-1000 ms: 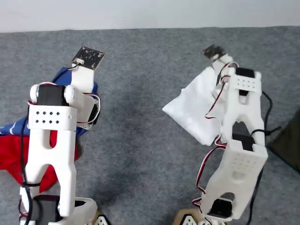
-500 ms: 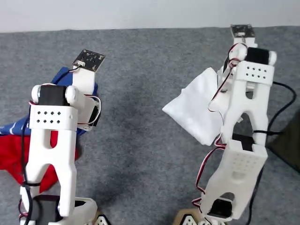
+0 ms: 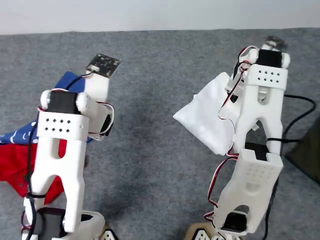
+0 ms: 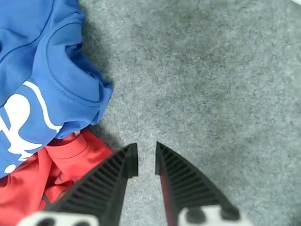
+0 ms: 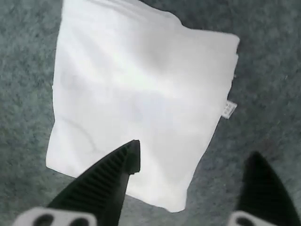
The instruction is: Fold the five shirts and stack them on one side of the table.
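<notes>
Right wrist view has the right gripper (image 5: pixel 195 151) spread wide over the folded white shirt (image 5: pixel 141 94) on the tabletop (image 5: pixel 268 70), so the barely parted, empty left gripper (image 4: pixel 146 147) should probably take the blue shirt (image 4: pixel 47 70) next.

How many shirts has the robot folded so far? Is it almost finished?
Not nearly. Done: one white shirt lies folded flat on the table, with the right claw open above it. In hand: nothing. The left claw is open just a crack and empty, beside the pile. Left: the blue shirt and red shirt lie crumpled together, unfolded, and nothing is stacked yet.
</notes>
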